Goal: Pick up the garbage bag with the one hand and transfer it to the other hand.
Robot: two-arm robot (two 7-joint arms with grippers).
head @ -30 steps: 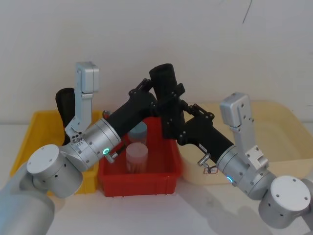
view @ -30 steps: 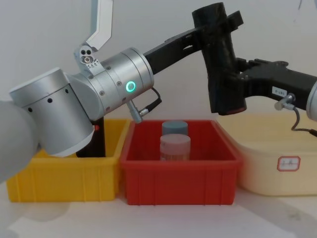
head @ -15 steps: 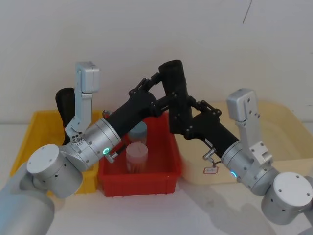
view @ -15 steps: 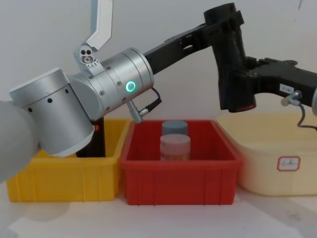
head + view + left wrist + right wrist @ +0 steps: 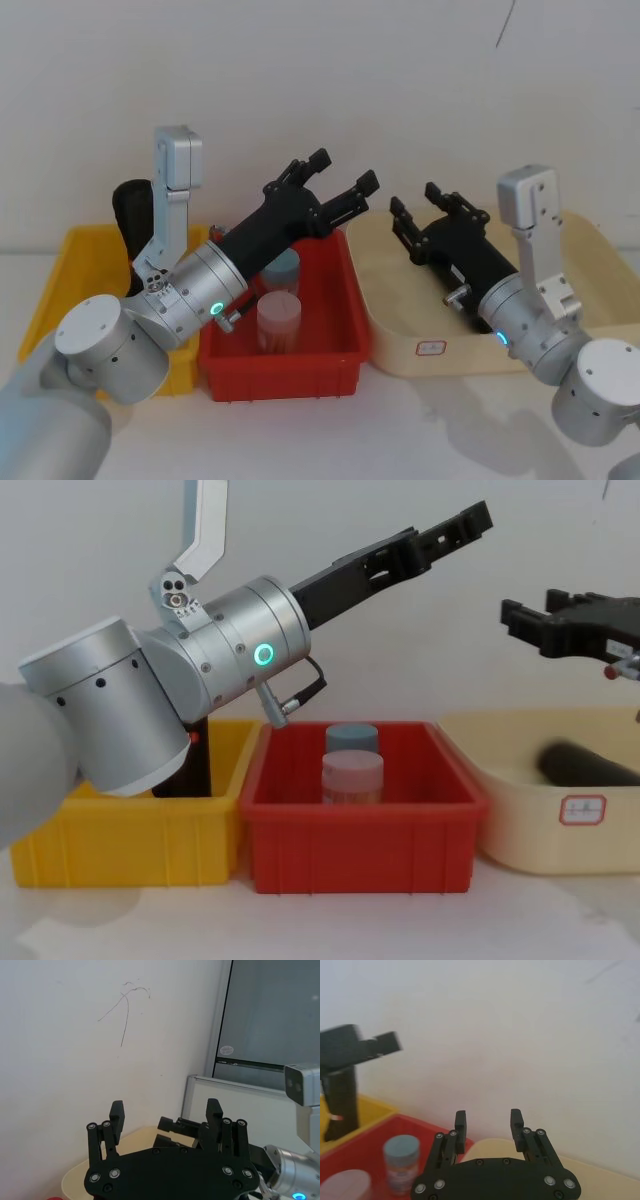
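1. Nearest on the surface (image 5: 300, 925), three bins are seen in a row: a yellow bin (image 5: 120, 855) at the left, a red bin (image 5: 360, 855) with two jars (image 5: 352, 775) in the middle, and a cream bin (image 5: 520, 830) at the right.
2. The garbage bag (image 5: 590, 765) is found inside the cream bin, lying on its side. Its long axis runs roughly across the chest view, and no pincer is touching it.
3. A taller black roll (image 5: 130, 210) is stood upright in the yellow bin and is not to be mistaken for the bag.
4. Directly above the cream bin the right pincer (image 5: 415, 203) is held with its fingers spread and nothing between them. The bag lies straight below it and close.
5. Above the far edge of the red bin the left pincer (image 5: 342, 172) is raised, likewise spread and empty, with its tips aimed at the right pincer. The bag lies down and to its right, well apart.
6. The right arm is judged the nearer by far. A regrasp would need a descent with the fingers set across the roll's long axis, not along it.
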